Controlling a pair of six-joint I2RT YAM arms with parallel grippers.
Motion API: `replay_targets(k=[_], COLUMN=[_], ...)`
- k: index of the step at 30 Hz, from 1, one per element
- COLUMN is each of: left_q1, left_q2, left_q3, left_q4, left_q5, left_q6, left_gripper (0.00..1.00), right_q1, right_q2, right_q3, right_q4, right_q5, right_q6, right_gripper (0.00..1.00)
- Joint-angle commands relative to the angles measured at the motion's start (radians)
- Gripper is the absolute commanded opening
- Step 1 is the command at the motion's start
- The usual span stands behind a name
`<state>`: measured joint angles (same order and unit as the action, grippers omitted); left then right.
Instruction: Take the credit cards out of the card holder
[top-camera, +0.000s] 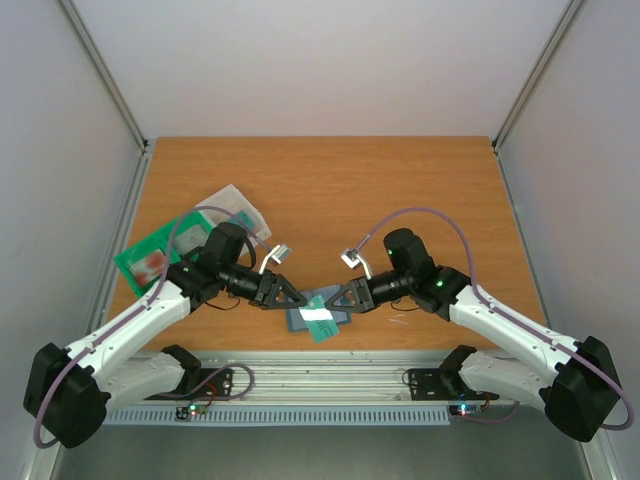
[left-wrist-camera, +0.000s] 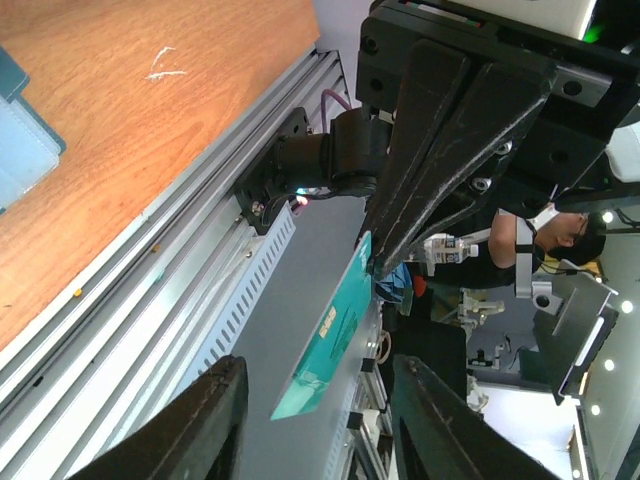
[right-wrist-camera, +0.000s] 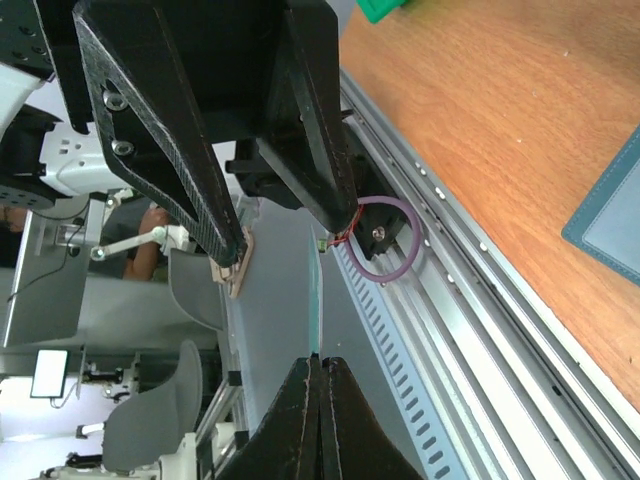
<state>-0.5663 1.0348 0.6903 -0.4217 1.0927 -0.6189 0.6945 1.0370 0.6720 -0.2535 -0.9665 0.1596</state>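
Left pincer (left-wrist-camera: 318, 367) gapes wide and empty at nine o'clock of a teal credit card (left-wrist-camera: 330, 340). This one card is out, pinched by the closed right pincer (right-wrist-camera: 320, 362) at three. The card holder (top-camera: 299, 318) lies on the bench (top-camera: 330, 190) below, at six. I cannot tell whether more cards are inside.

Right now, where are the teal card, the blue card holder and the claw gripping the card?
teal card (left-wrist-camera: 325, 350): left wrist view, middle of its face.
card holder (right-wrist-camera: 612, 228): right wrist view, its pale leaf.
right claw (left-wrist-camera: 376, 262): left wrist view, between the fingertips pinching the card.
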Motion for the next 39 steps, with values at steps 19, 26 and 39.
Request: replay_targets(k=[19,26,39], left_q1=[0.002,0.002,0.017], left_q2=[-0.026,-0.051,-0.134], left_q3=[-0.001,0.024,0.229], left_q4=[0.018,-0.039,-0.250], left_q5=[0.019,-0.072,-0.578], left_q6=[0.026,0.040,0.034], left_gripper=[0.00,0.00,0.01], right_q1=[-0.006,-0.006,-0.006], right_q2=[-0.001,-0.084,-0.261], right_q3=[0.016,0.025,0.065], right_q4=[0.055,-0.039,-0.181], right_q5=[0.026,0.131,0.340], right_q6=[0.056,0.040,0.026], right_gripper=[0.02,0.36,0.99])
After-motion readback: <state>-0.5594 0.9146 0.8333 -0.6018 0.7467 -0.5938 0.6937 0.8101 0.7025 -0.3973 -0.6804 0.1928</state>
